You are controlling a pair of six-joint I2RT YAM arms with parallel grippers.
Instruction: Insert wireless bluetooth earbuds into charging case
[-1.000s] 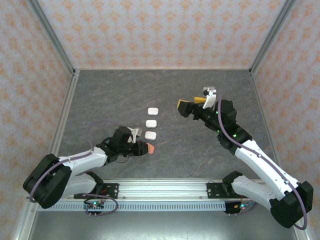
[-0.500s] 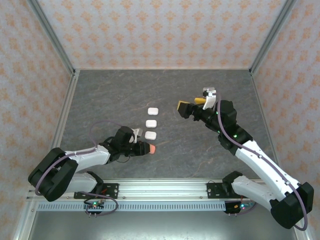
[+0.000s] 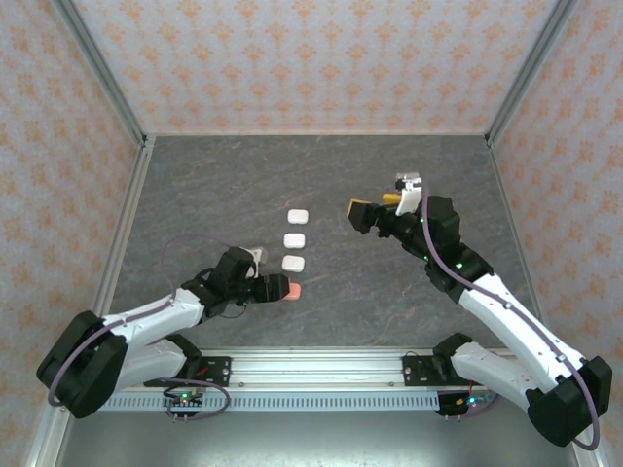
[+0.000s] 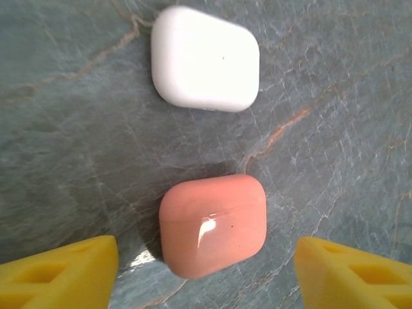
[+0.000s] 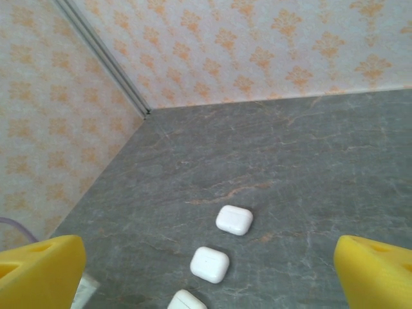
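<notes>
A closed salmon-pink charging case [image 4: 212, 225] lies flat on the grey stone table, just in front of my left gripper [image 4: 206, 277]. Its yellow fingertips [image 4: 61, 270] stand wide apart on either side, touching nothing. In the top view that case [image 3: 293, 290] sits at the tip of the left gripper [image 3: 280, 290]. Three closed white cases [image 3: 293, 263] [image 3: 294, 240] [image 3: 298, 216] form a row beyond it. My right gripper [image 3: 375, 207] hovers open and empty to the right of the row. The earbuds are out of view.
The nearest white case [image 4: 206, 59] lies a short way past the pink one. From the right wrist the row of white cases [image 5: 234, 219] [image 5: 210, 264] runs toward the back wall. Patterned walls enclose the table [image 3: 243, 185].
My left gripper has opened and let go of the pink case, which now rests on the table. The left arm has drawn back slightly. The right arm has stayed still.
</notes>
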